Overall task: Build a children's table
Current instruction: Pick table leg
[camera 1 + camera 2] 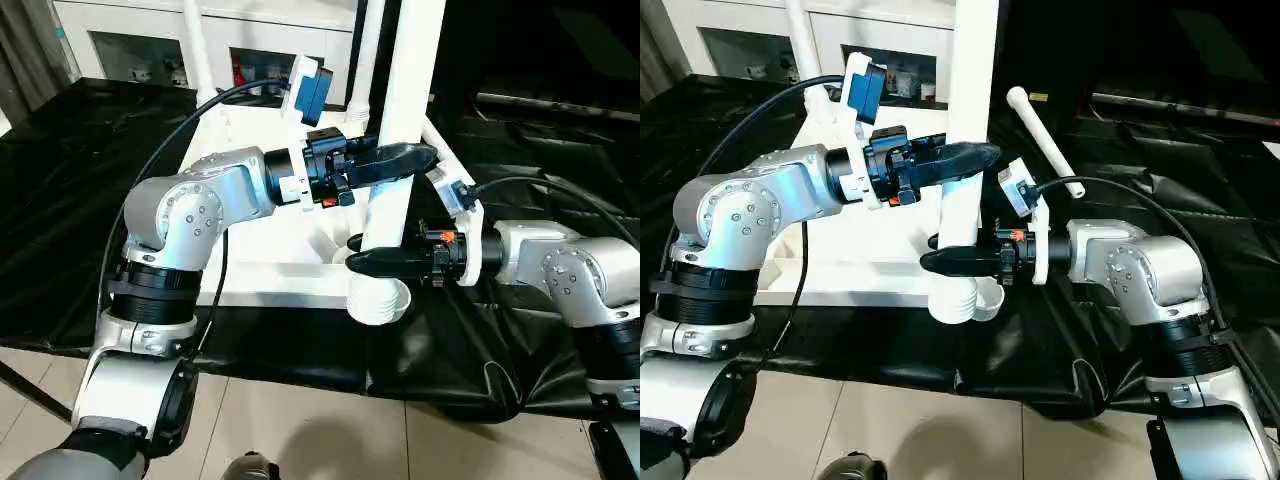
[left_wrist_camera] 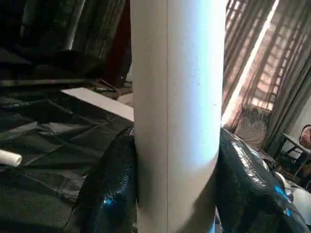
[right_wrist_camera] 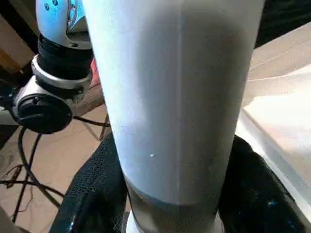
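Upright leg (image 1: pixel 400 150) clamped between both claws.

Two silver forearms converging on the upright table leg (image 1: pixel 398 150): left gripper (image 1: pixel 405 158) clamped high on it, right gripper (image 1: pixel 375 262) clamped lower, near its flared end.

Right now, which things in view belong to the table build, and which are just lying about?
Job in hand:
- tabletop
- upright leg gripped by left end effector and right end effector
- spare leg lying on the black cover

Lying about:
- glass-door cabinet
- black cover
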